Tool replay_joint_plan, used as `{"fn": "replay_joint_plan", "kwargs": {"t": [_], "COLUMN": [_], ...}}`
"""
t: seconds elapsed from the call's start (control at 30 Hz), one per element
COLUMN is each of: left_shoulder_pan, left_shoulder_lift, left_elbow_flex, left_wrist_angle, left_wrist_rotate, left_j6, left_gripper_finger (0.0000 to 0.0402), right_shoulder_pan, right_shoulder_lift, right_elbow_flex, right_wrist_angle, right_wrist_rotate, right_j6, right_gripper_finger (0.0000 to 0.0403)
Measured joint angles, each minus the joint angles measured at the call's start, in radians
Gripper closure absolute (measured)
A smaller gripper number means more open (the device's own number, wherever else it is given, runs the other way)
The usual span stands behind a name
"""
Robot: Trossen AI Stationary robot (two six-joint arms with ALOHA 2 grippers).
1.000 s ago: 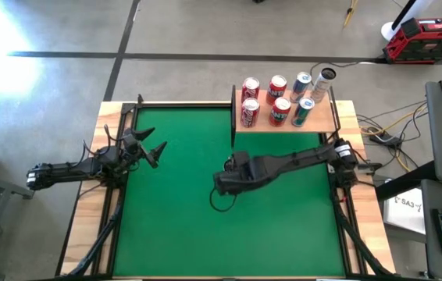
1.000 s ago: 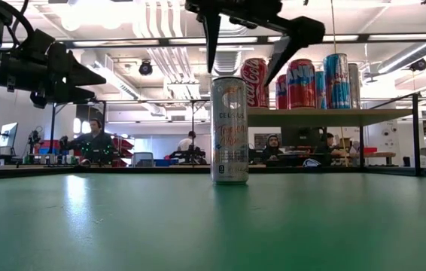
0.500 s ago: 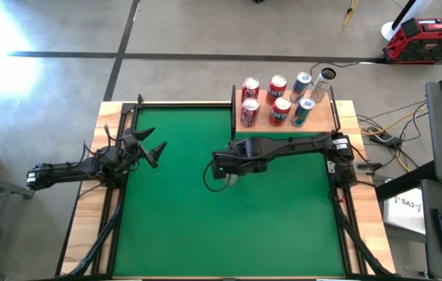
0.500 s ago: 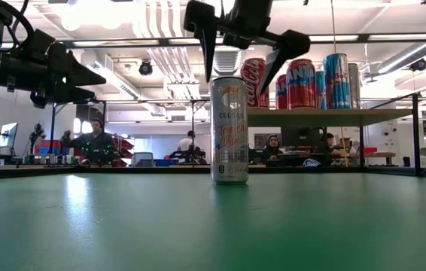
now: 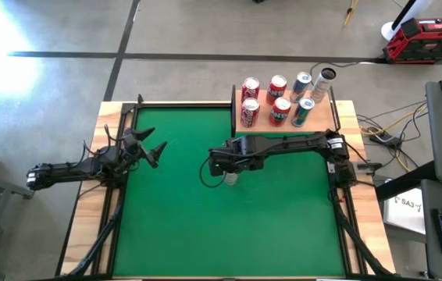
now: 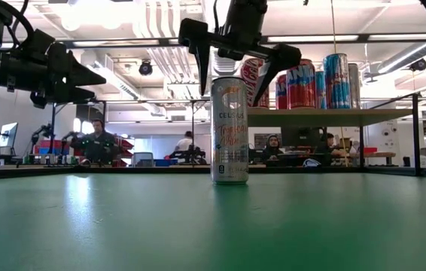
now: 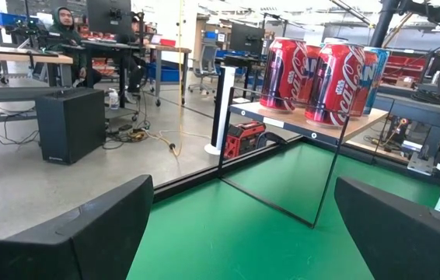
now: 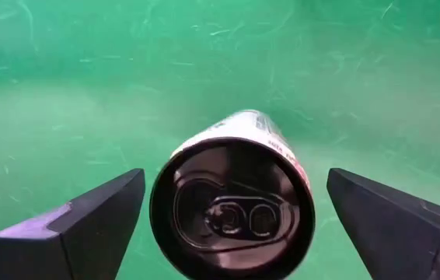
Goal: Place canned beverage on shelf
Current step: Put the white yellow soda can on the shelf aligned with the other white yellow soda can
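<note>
Presently: slim can (image 6: 229, 129) upright mid-bench, well apart from shelf (image 5: 283, 123) at far right corner. Right pincer (image 6: 233, 66) spread wide just above can top. Likely light, thin-walled, slick; grip mid-body. Left pincer (image 5: 156, 152) open, left edge.

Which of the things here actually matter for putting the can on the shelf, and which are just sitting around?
For the job:
- slim white can, upright on the green table
- right gripper, fingers open above the can
- shelf

Just there:
- seven cans already on the shelf
- left gripper, open, waiting at the table's left
- red toolbox on the floor
</note>
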Motion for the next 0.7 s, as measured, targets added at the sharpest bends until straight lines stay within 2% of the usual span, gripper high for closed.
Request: {"fn": "replay_joint_plan", "kwargs": {"t": [0.13, 0.3, 0.47, 0.6, 0.7], "left_shoulder_pan": [0.000, 0.000, 0.000, 0.000, 0.000], "left_shoulder_lift": [0.000, 0.000, 0.000, 0.000, 0.000], "left_elbow_flex": [0.000, 0.000, 0.000, 0.000, 0.000], "left_wrist_angle": [0.000, 0.000, 0.000, 0.000, 0.000], "left_wrist_rotate": [0.000, 0.000, 0.000, 0.000, 0.000], "left_j6": [0.000, 0.000, 0.000, 0.000, 0.000], "left_gripper_finger": [0.0015, 0.0015, 0.0015, 0.0015, 0.0015], "right_shoulder_pan": [0.000, 0.000, 0.002, 0.006, 0.015], "right_shoulder_lift": [0.000, 0.000, 0.000, -0.001, -0.009], "right_elbow_flex": [-0.004, -0.008, -0.004, 0.065, 0.138], "right_wrist_angle": [0.002, 0.000, -0.034, -0.192, -0.285], "right_wrist_rotate": [-0.001, -0.001, -0.019, -0.080, -0.080], "right_j6": [-0.001, 0.009, 0.085, 0.091, 0.110], "right_gripper_finger": [0.0052, 0.0154, 0.0156, 0.0156, 0.0156]}}
